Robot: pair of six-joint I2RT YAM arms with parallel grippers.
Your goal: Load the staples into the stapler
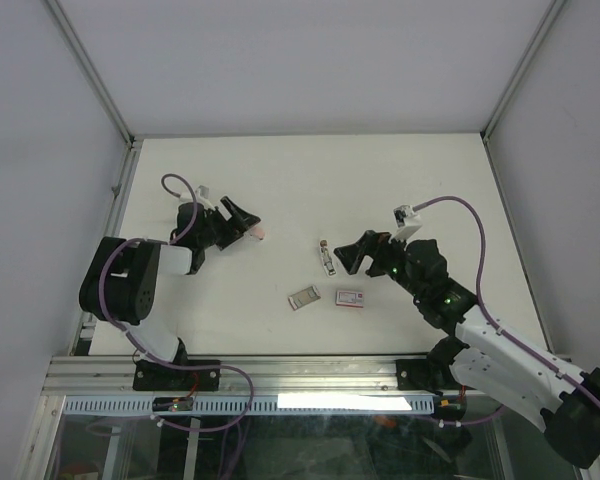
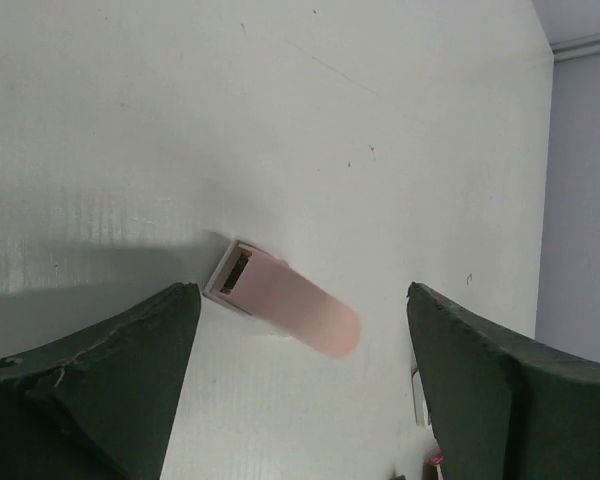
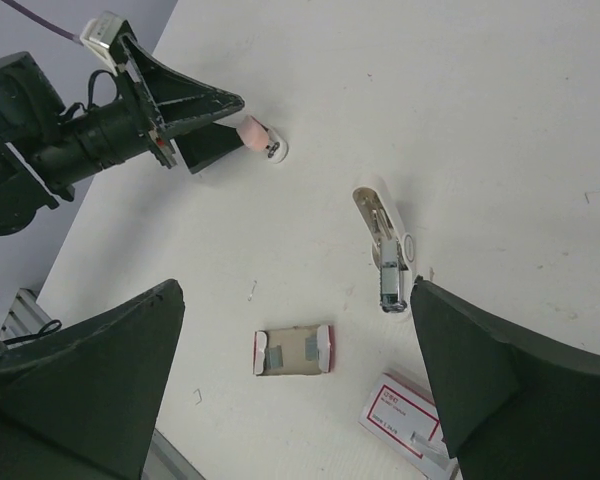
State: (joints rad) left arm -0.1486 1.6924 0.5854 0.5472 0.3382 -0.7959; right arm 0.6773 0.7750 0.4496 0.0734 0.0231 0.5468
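A small pink stapler piece lies on the white table just ahead of my left gripper, whose fingers stand open on either side without touching it. The top view shows that piece at the left gripper's tips. A white stapler part with a metal magazine lies near the table's middle. The staples' grey tray with silvery strips and their white, red-labelled box lie below my right gripper, which is open and holds nothing.
Two loose staples lie on the table near the tray. A metal rail runs along the near edge. A frame post borders the table on the left, with white walls all round.
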